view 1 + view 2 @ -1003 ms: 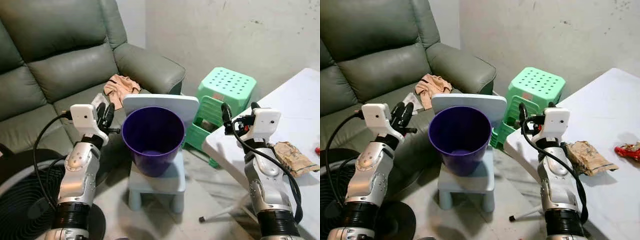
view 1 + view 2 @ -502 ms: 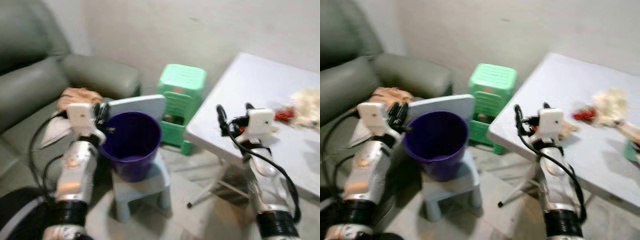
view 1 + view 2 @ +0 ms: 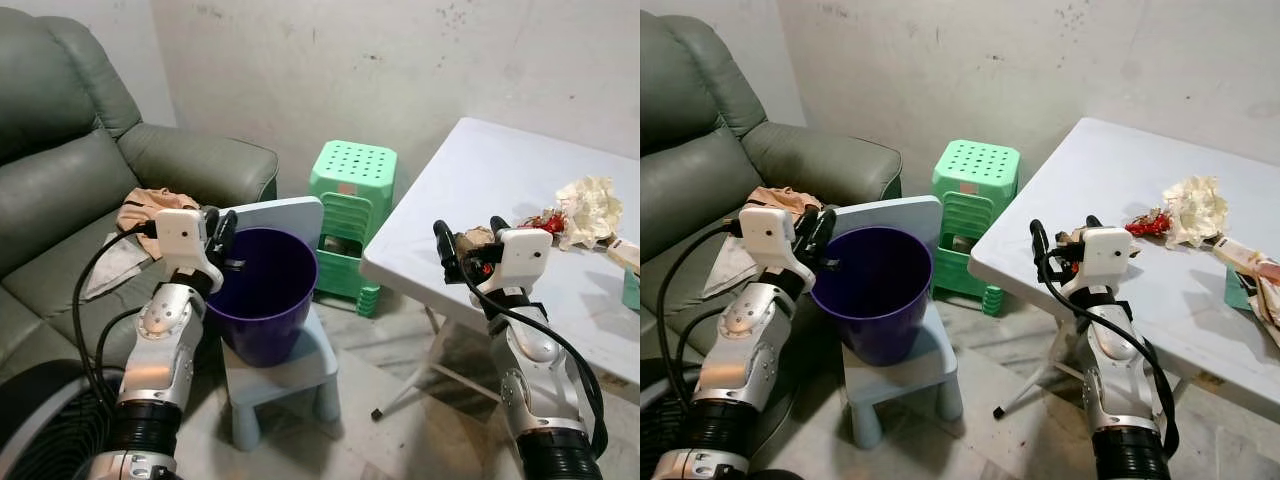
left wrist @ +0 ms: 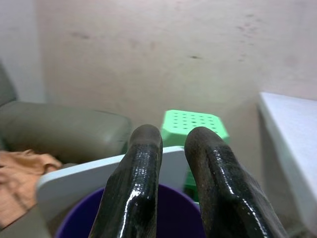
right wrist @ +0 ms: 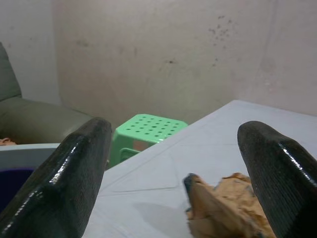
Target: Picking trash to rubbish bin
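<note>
You see an evenly lit room under soft, diffuse light, with both head views sharp and free of motion blur. The white tabletop (image 3: 500, 190) is the brightest surface, without harsh glare. A soft shadow lies on the floor (image 3: 440, 400) beneath it. In the wrist views the black fingers (image 4: 138, 188) carry glossy highlights, and the wall (image 5: 148, 54) behind looks slightly soft.

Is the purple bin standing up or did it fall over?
Standing up. The purple bin sits upright on the small blue chair, its open mouth facing upward. Its bottom is not visible, so whether it holds trash cannot be told.
</note>
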### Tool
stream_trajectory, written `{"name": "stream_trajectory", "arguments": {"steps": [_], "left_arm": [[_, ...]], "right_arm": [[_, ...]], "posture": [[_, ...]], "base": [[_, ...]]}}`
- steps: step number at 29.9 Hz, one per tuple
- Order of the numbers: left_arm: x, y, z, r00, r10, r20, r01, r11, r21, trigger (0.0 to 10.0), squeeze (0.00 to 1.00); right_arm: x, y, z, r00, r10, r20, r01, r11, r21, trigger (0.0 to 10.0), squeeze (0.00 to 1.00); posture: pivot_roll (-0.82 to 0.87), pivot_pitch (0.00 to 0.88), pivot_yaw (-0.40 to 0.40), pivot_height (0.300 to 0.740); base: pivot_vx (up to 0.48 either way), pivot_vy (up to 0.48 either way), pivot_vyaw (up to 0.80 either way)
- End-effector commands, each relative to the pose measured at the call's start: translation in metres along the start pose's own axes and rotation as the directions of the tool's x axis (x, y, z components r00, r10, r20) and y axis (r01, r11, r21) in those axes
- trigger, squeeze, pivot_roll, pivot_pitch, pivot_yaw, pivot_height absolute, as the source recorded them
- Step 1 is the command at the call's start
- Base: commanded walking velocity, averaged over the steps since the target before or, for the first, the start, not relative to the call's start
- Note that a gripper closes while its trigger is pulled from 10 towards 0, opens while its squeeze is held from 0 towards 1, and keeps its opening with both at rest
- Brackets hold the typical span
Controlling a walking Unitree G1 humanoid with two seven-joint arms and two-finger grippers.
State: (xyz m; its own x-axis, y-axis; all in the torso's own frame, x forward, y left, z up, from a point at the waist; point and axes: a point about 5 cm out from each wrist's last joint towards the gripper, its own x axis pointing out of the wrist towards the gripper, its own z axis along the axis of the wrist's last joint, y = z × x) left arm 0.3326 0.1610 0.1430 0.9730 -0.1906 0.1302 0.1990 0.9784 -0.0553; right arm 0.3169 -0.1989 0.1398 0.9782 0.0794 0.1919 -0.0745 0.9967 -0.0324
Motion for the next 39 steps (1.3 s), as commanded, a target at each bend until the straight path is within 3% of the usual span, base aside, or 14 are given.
{"name": "stream_trajectory", "arguments": {"steps": [1, 7, 23, 30, 33, 39], "left_arm": [[0.003, -0.006, 0.002, 1.0, -0.029, -0.005, 0.029, 1.0, 0.006, 10.0, 0.0], [0.003, -0.002, -0.004, 0.999, 0.001, -0.038, -0.003, 0.999, -0.049, 10.0, 0.0], [0.003, -0.002, -0.003, 0.999, 0.005, -0.048, -0.008, 0.998, -0.063, 10.0, 0.0], [0.006, -0.005, -0.007, 0.995, 0.025, -0.096, -0.032, 0.997, -0.066, 10.0, 0.0], [0.005, -0.013, -0.007, 0.994, -0.029, -0.101, 0.023, 0.998, -0.057, 10.0, 0.0], [0.005, -0.027, -0.008, 0.988, -0.107, -0.115, 0.101, 0.994, -0.051, 10.0, 0.0]], "right_arm": [[0.002, -0.004, 0.003, 1.0, -0.009, 0.009, 0.009, 1.0, -0.01, 10.0, 0.0], [-0.001, 0.0, 0.003, 1.0, -0.005, 0.009, 0.005, 1.0, 0.004, 10.0, 0.0], [-0.003, 0.001, 0.0, 1.0, -0.003, -0.006, 0.003, 1.0, 0.002, 10.0, 0.0], [0.001, -0.001, -0.006, 0.994, -0.039, -0.103, 0.042, 0.999, 0.025, 10.0, 0.0], [0.003, -0.003, -0.008, 0.988, -0.031, -0.15, 0.048, 0.993, 0.107, 10.0, 0.0], [0.006, -0.006, -0.006, 0.989, 0.005, -0.145, -0.008, 1.0, -0.023, 10.0, 0.0]], "posture": [[0.1, 0.0, -0.018, 0.715], [0.1, 0.0, -0.013, 0.715], [0.09, 0.0, -0.013, 0.715], [0.1, 0.0, -0.017, 0.715], [0.1, 0.0, -0.02, 0.715], [0.1, 0.0, -0.02, 0.715]], "base": [[0.0, 0.0, 0.0], [0.0, 0.0, 0.0], [0.0, -0.376, 0.0], [0.0, 0.0, 0.0], [0.0, 0.0, 0.0], [0.0, 0.0, 0.0]]}}
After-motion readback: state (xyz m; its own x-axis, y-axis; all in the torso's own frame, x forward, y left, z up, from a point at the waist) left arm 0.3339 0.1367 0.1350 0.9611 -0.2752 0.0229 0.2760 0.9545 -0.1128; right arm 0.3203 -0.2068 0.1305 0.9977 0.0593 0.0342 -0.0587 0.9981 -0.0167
